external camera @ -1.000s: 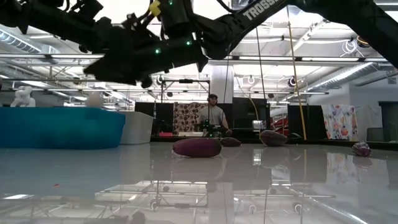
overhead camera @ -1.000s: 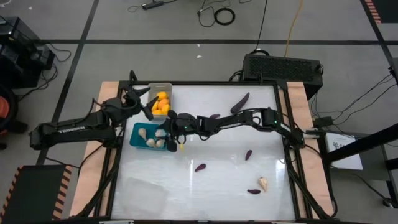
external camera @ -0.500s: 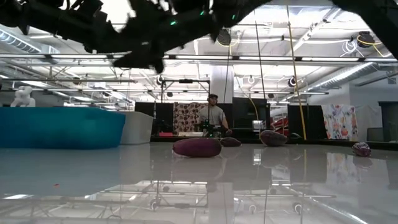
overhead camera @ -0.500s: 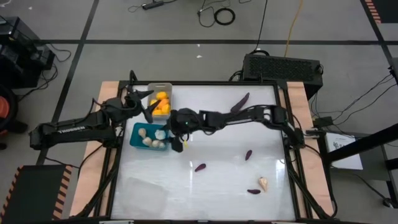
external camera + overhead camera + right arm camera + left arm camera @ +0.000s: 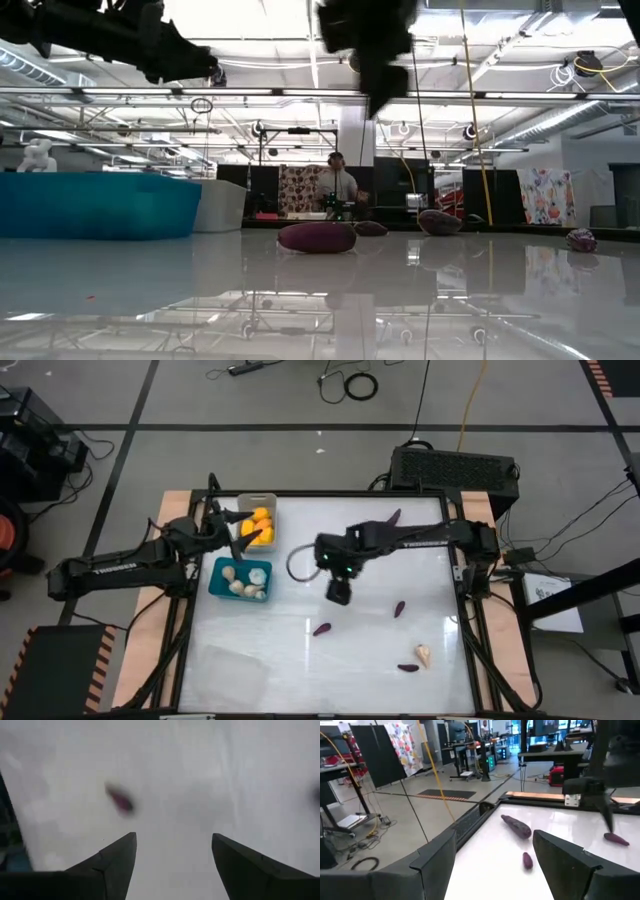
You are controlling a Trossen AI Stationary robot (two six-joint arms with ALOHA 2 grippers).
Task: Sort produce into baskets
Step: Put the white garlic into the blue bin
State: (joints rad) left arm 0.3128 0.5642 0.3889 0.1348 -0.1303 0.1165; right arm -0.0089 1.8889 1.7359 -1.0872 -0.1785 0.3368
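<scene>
My right gripper [image 5: 339,596] hangs open and empty over bare table right of the teal bin [image 5: 216,578], which holds several cream garlic bulbs [image 5: 258,574]. Its wrist view [image 5: 172,840] shows a small purple eggplant [image 5: 120,800] ahead on the table. My left gripper [image 5: 243,530] is open and empty [image 5: 495,840] beside the light grey bin [image 5: 265,501] of yellow-orange fruits [image 5: 259,517]. The large eggplant [image 5: 388,523] lies near the far edge. Small eggplants [image 5: 322,628] [image 5: 399,608] [image 5: 407,668] and one garlic bulb [image 5: 424,654] lie loose on the table.
The clear bin [image 5: 232,665] stands in the table's near left corner. The right arm [image 5: 420,538] reaches across the far half of the table. A black box [image 5: 455,465] sits beyond the far edge. A person [image 5: 342,185] stands far off in the room.
My right gripper has left the teal bin and gone toward the table's right edge, to above the middle of the table. The arm has swung with it, clear of the bins.
</scene>
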